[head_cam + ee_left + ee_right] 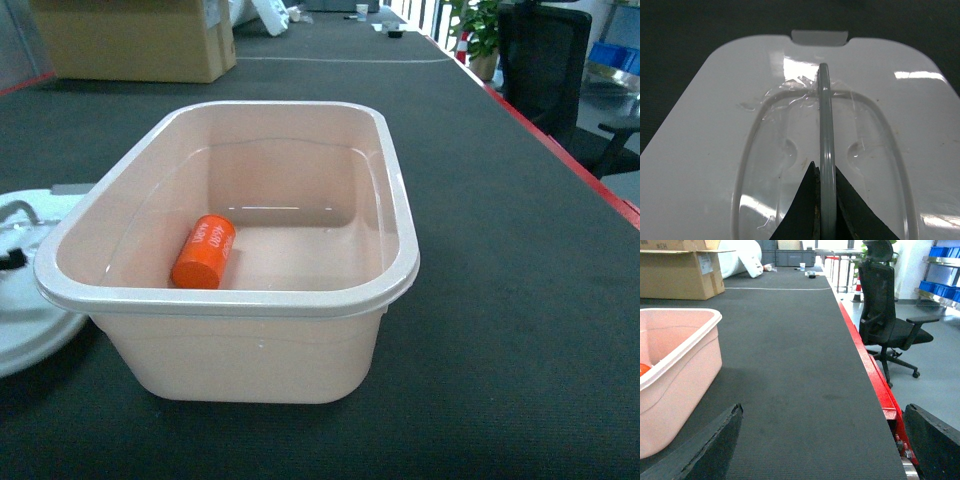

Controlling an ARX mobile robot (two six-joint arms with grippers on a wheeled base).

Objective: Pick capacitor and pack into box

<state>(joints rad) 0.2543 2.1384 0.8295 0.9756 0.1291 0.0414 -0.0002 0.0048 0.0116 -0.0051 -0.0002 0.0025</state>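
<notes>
We find the capacitor (204, 252) lying inside the box (400, 215); left tool (826, 200) clamped on lid handle (824, 125), left of box; right tool (822, 440) apart

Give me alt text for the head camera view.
An orange capacitor lies on its side inside an open pink box on a dark table. A white lid is held above the table left of the box.

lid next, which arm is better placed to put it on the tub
Left. Its gripper is shut on the lid's grey handle; the right gripper is open, empty, beside the tub.
</notes>
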